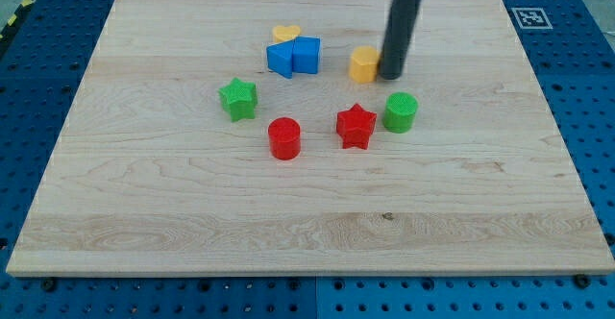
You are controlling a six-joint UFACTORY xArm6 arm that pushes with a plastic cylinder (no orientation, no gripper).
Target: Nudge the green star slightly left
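The small green star-shaped block (pixel 237 98) is seen on the pale wooden worktop (pixel 144 223), left of centre, w/ bare wood all round it. The end effector is a plain dark rod, no jaws, nothing held; my tip (pixel 391 75) is planted at the view's top right of the group, touching or just beside the yellow block (pixel 364 64) on its right. So the star lies well to the tip's left and a bit toward the view's bottom. For a leftward nudge, the star's right side must be reached, approx. btwn it and the blue blocks (pixel 293 56) / red cylinder (pixel 284 137). The yellow heart (pixel 284 34), red star (pixel 356 125) and green cylinder (pixel 401 111) are best avoided.
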